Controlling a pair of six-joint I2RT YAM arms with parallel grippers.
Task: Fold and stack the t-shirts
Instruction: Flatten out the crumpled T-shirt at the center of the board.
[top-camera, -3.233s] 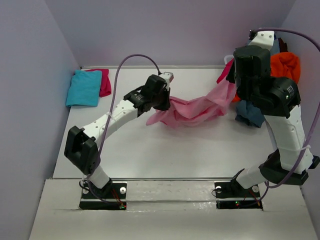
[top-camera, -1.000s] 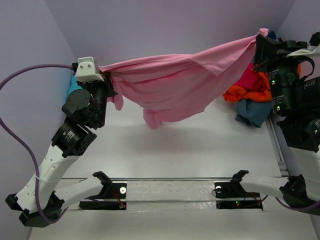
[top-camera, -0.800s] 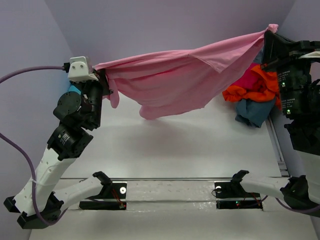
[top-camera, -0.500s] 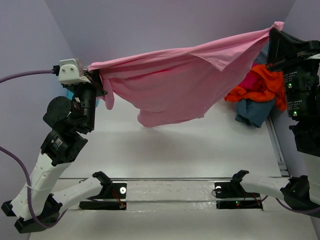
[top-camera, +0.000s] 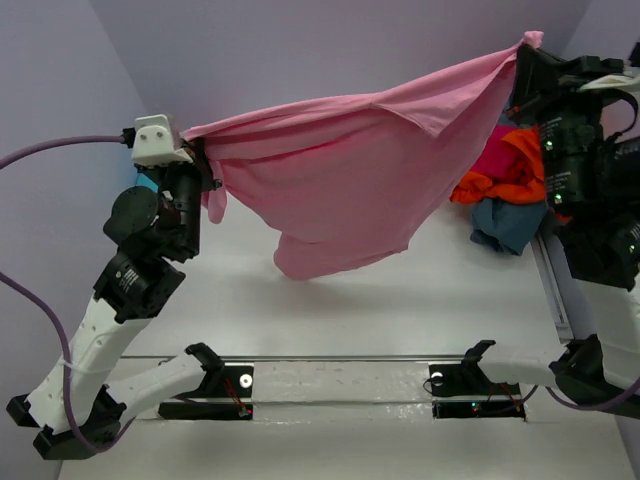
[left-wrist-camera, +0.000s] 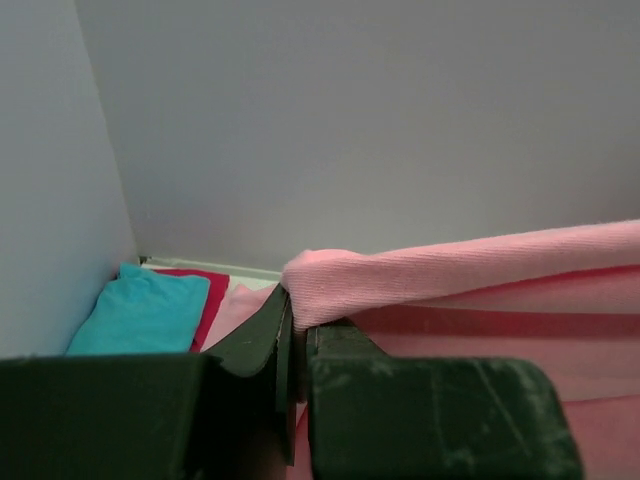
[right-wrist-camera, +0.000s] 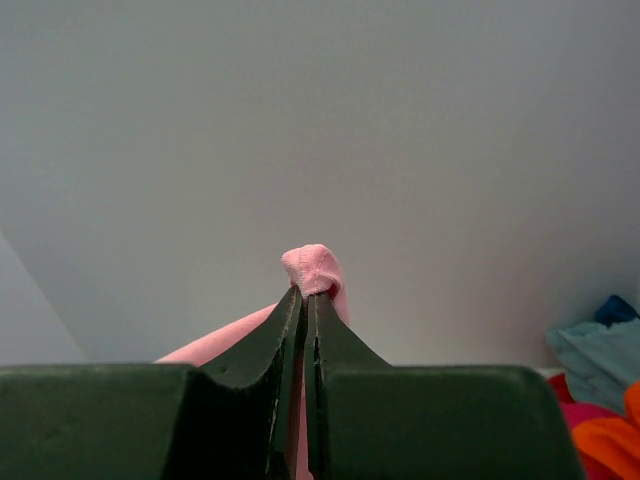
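Top external: pink t-shirt (top-camera: 340, 170) hem lower.

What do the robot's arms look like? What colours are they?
Both arms are made of white tube-shaped links and chunky black joints. The left arm has a purple cable and a white camera box at its wrist. The right arm has small green lights. Each stands on a black base plate. The jaws are dark, nearly black.
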